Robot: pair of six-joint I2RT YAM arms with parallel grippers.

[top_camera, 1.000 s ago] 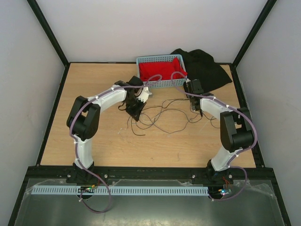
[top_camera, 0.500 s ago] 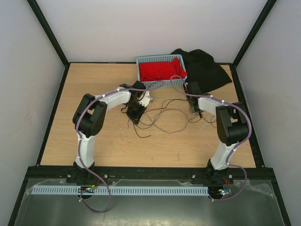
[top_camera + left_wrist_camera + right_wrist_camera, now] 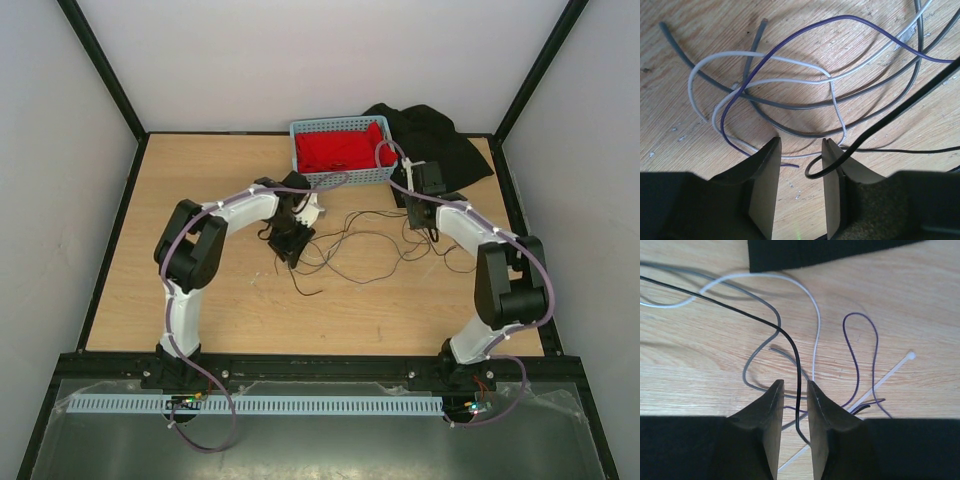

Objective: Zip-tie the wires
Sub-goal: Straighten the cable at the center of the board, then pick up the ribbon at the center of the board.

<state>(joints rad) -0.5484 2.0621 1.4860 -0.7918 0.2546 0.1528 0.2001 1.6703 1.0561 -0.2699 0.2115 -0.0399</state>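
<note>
Releasing, left gripper (image 3: 801,144) is standing part-way open, empty; right gripper (image 3: 795,385) is loosening around a thin black wire (image 3: 740,313), leaving thin curly wires (image 3: 345,238) unbundled

Left end effector (image 3: 801,150) low, pointed down, jaws apart; right end effector (image 3: 795,386) likewise pointed down, jaw gap narrower

Thin, flexible grey, white, purple and black wires (image 3: 345,240) are lying in loose, tangled, unbundled loops mid-scene on the wooden worktop (image 3: 130,200).
</note>
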